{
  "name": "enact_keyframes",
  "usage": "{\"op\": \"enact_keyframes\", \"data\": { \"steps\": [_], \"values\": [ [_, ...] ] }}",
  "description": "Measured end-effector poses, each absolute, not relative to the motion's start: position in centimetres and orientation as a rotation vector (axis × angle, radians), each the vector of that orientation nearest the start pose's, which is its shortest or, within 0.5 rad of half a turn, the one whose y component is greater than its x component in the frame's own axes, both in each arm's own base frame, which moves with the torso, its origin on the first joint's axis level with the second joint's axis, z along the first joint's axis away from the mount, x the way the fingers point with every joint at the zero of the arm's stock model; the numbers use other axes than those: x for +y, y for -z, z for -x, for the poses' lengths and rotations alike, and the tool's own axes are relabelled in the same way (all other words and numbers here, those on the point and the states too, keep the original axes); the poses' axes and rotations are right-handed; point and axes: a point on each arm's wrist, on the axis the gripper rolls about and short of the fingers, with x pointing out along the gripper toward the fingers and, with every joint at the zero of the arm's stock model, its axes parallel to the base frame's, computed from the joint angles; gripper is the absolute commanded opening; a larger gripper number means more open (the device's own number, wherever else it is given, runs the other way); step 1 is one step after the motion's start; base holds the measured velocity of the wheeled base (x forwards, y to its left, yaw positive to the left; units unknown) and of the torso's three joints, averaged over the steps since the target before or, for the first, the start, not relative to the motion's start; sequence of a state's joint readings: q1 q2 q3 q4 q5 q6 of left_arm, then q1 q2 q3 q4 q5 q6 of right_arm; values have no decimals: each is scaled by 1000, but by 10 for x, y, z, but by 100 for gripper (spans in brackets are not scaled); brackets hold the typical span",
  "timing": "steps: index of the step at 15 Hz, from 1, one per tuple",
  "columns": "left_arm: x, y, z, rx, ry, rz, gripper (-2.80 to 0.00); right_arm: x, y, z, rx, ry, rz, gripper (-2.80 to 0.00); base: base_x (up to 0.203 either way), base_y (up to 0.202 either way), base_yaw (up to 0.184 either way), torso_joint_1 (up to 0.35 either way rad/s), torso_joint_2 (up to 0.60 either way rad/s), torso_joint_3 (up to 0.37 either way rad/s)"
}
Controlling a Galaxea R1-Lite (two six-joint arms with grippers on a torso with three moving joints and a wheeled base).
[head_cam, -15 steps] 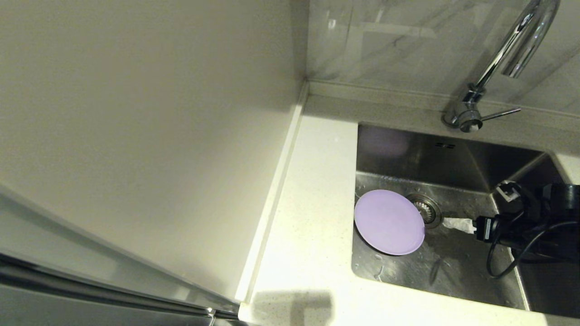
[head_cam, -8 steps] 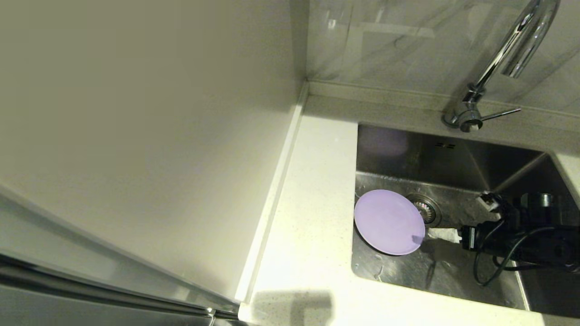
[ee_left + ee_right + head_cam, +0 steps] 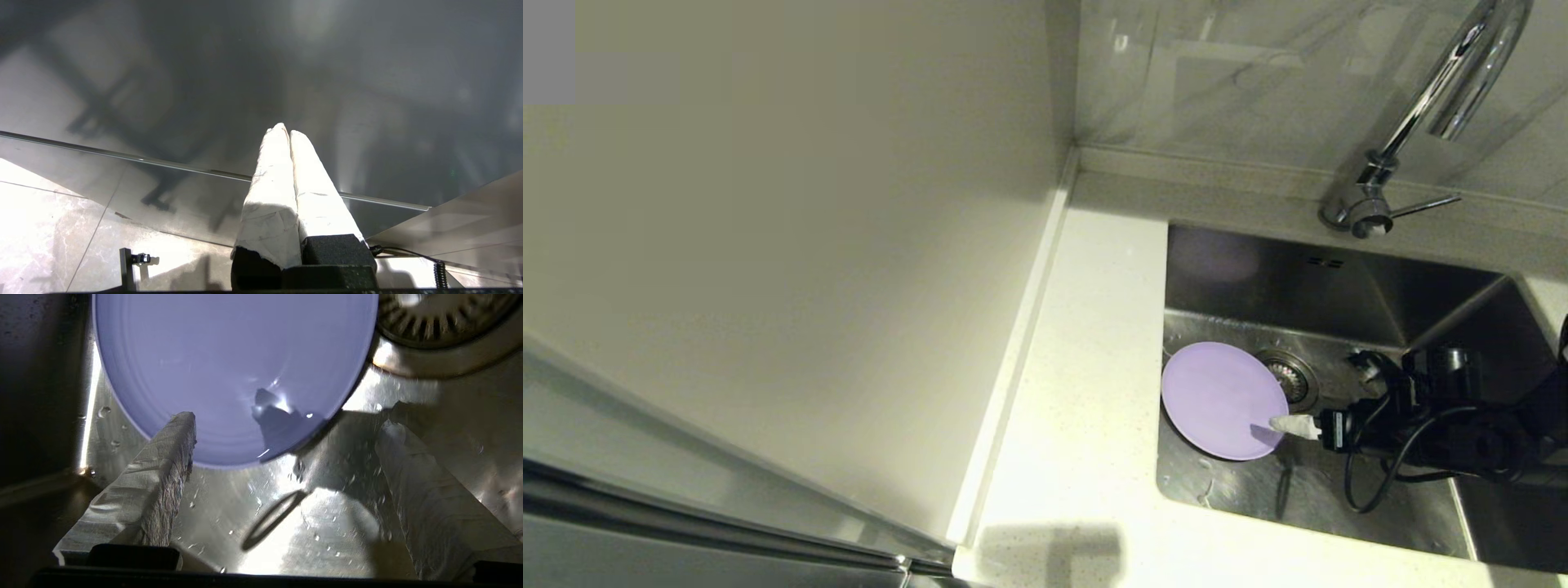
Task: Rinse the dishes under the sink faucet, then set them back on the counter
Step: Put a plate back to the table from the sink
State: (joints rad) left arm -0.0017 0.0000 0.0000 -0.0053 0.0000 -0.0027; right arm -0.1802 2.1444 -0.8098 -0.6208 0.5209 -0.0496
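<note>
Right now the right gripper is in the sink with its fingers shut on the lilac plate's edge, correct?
Not quite. The right gripper is in the sink at the lilac plate, but the right wrist view shows its fingers spread open, not yet closed on the edge.

Warm, even light fills the head view, dimmer inside the sink (image 3: pixel 1339 286), with a soft shadow on the counter (image 3: pixel 1049 555) at the bottom edge. Glare flares on the wet steel in the right wrist view, where a finger's shadow falls on the plate (image 3: pixel 229 375). The left wrist view is murky and blurred above, overexposed at lower left.

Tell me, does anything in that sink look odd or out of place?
The lilac plate lies flat on the sink floor beside the drain. The right gripper, jaws open, is at its edge. Nothing looks broken.
</note>
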Motion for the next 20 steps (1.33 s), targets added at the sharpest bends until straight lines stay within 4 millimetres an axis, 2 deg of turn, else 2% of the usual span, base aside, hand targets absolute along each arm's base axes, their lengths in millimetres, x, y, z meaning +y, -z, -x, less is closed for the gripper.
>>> {"op": "enact_keyframes", "data": {
  "steps": [4,15,20],
  "values": [
    [0,-76,23,-5,2,3,-280,-52,-31,-355,651,-349,-95,0,0,0,0,0,0,0],
    [0,-76,23,-6,2,2,-280,-56,-16,-377,647,-346,-93,0,0,0,0,0,0,0],
    [0,-76,23,-6,2,3,-280,-46,-11,-380,657,-377,-83,0,0,0,0,0,0,0]
  ]
}}
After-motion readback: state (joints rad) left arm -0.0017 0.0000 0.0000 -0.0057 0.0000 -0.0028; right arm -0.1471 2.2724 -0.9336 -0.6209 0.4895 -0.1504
